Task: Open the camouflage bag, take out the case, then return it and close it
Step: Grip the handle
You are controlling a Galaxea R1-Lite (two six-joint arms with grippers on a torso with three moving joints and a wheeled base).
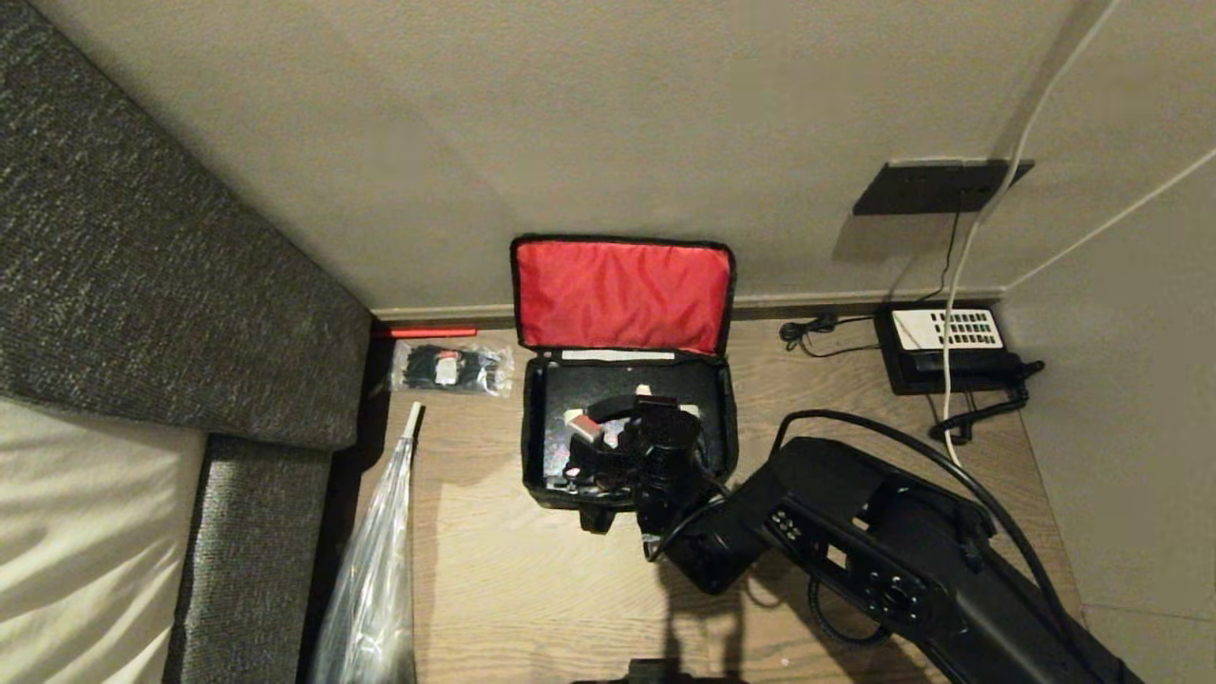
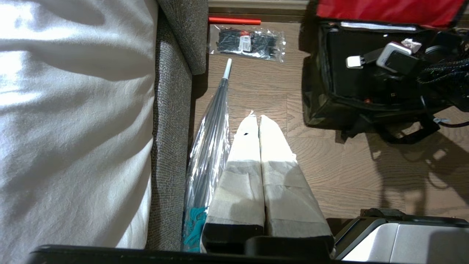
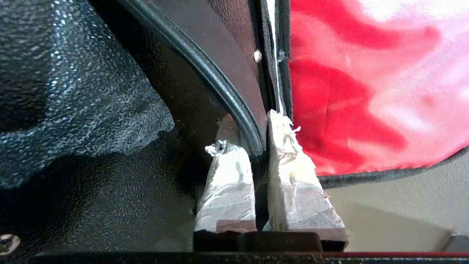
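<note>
Reaching into the open camouflage bag (image 1: 537, 446) on the floor, right end effector (image 3: 262, 146) pinched on a black curved handle (image 3: 220, 91) of the case. Left end effector (image 2: 258, 126) pressed together, parked near the bed (image 2: 73, 110).

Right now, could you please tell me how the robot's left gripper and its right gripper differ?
The left gripper hangs over bare wooden floor beside the grey sofa, holding nothing; the right gripper is inside the open camouflage bag with the red lid lining, pinching the case's black curved handle there. Both have pale taped fingers, closed together.
</note>
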